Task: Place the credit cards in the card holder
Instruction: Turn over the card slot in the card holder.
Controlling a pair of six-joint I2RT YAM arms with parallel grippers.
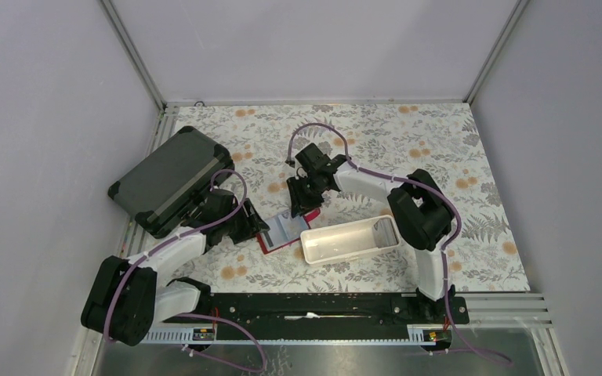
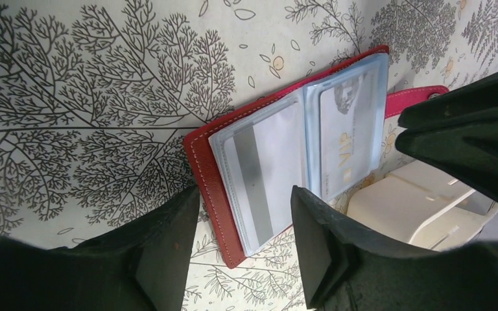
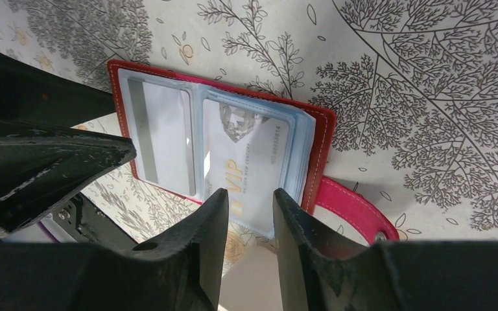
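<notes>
The card holder (image 1: 281,232), a red wallet, lies open on the floral cloth between my two grippers. Its clear sleeves hold a white credit card printed VIP (image 3: 246,152) and a pale card with a grey stripe (image 2: 259,172). My left gripper (image 2: 243,243) stands open astride the wallet's near corner (image 2: 233,249), fingers apart from it. My right gripper (image 3: 248,217) is open by a narrow gap over the VIP card's lower edge, pinching nothing. The wallet's pink snap strap (image 3: 353,207) sticks out beside the right finger.
A long white tray (image 1: 337,244) lies right against the wallet's right side. A big dark grey hard case (image 1: 171,180) sits at the left, behind the left arm. Grey walls close in the cloth on three sides.
</notes>
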